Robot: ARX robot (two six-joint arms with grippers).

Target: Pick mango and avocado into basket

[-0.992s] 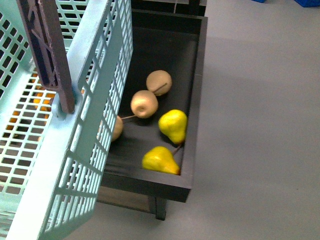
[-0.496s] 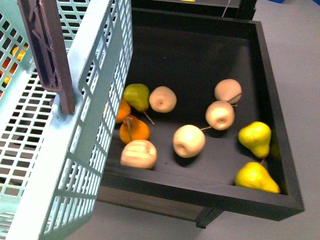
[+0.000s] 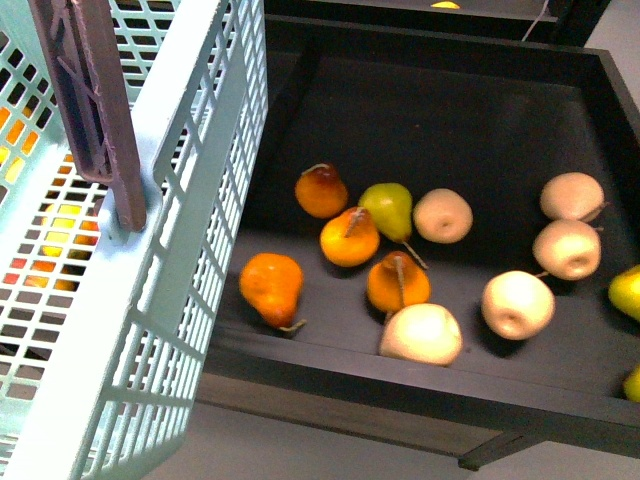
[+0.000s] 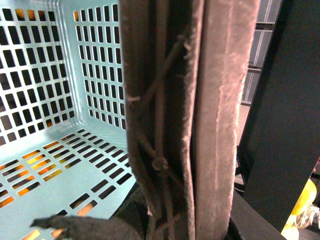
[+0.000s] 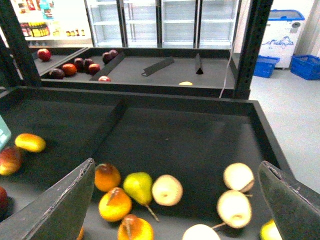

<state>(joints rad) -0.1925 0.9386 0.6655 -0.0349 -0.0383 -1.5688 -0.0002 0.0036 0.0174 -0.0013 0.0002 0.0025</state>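
The teal basket (image 3: 190, 230) fills the left of the front view, hanging tilted from its brown handle (image 3: 95, 110). In the left wrist view that handle (image 4: 215, 125) runs straight through the frame, and my left gripper (image 4: 175, 227) is shut on it. The basket floor (image 4: 65, 150) holds nothing. My right gripper (image 5: 175, 210) hangs open over a black tray of pears, with nothing between its fingers (image 5: 60, 205). A yellow-orange mango (image 5: 30, 142) lies in the compartment beside that tray. No avocado is in view.
The black tray (image 3: 400, 370) holds orange pears (image 3: 272, 287), a green pear (image 3: 388, 208), pale round fruits (image 3: 518, 303) and yellow pears (image 3: 627, 290). A divider (image 5: 107, 122) separates the compartments. Red and dark fruits (image 5: 75, 66) sit on a farther shelf. A steel post (image 5: 247, 47) stands at right.
The front view has swung left along the tray: the yellow pears slid to the right edge and several orange pears came into sight. The basket keeps its place in the frame.
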